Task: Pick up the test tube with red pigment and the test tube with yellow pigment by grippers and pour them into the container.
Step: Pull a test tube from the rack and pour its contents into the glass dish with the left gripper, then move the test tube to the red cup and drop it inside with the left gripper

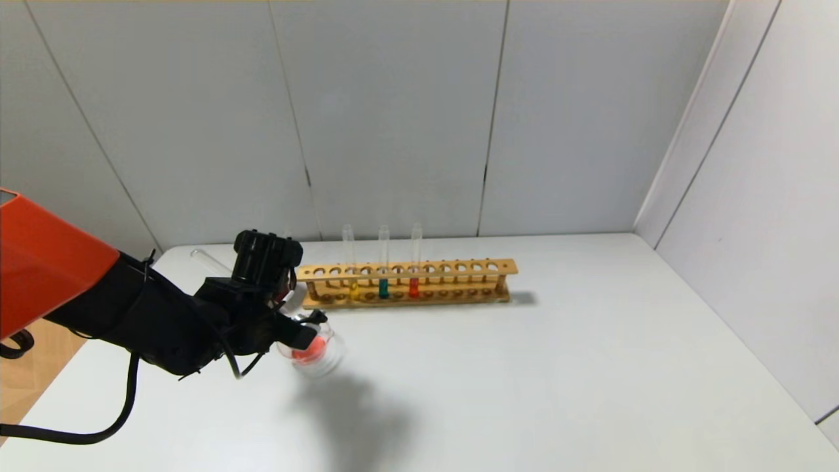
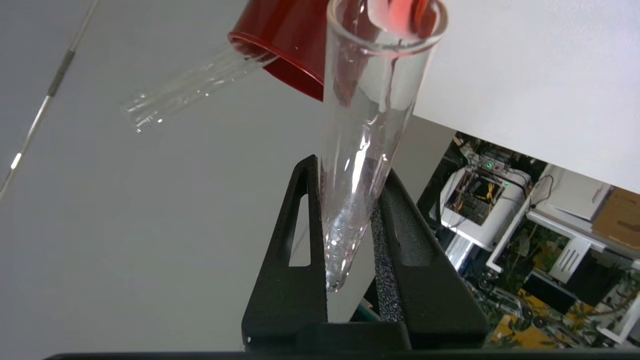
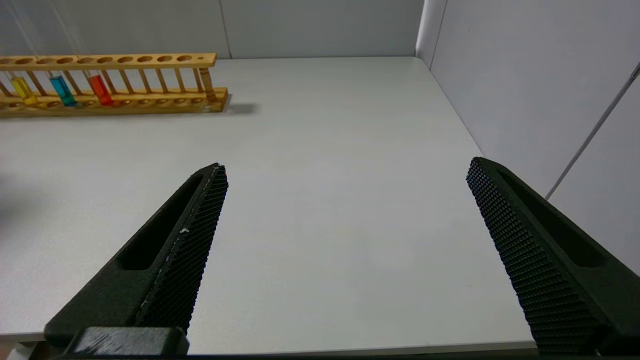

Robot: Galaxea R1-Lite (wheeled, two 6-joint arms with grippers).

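While our left tool (image 2: 350,280) is clamping the test tube with red pigment (image 2: 367,150) mouth-down over the container (image 1: 314,354) in front of the rack (image 1: 406,282), we are risking drips on the tabletop (image 1: 557,380); our right tool (image 3: 345,250) is gaping wide, idle.

The left gripper (image 2: 350,240) is clamped on the test tube with red pigment (image 2: 367,150), its two black fingers (image 2: 295,260) pinching the rounded closed end while the open mouth points away from the wrist. The tube looks nearly drained; only clear glass with a few droplets shows along its length. Just past the mouth sits a blur of coral red, probably liquid in the container, though its outline cannot be made out. A dark red cup (image 2: 285,40) lies beside the mouth, with an empty glass tube (image 2: 190,87) leaning out of it.
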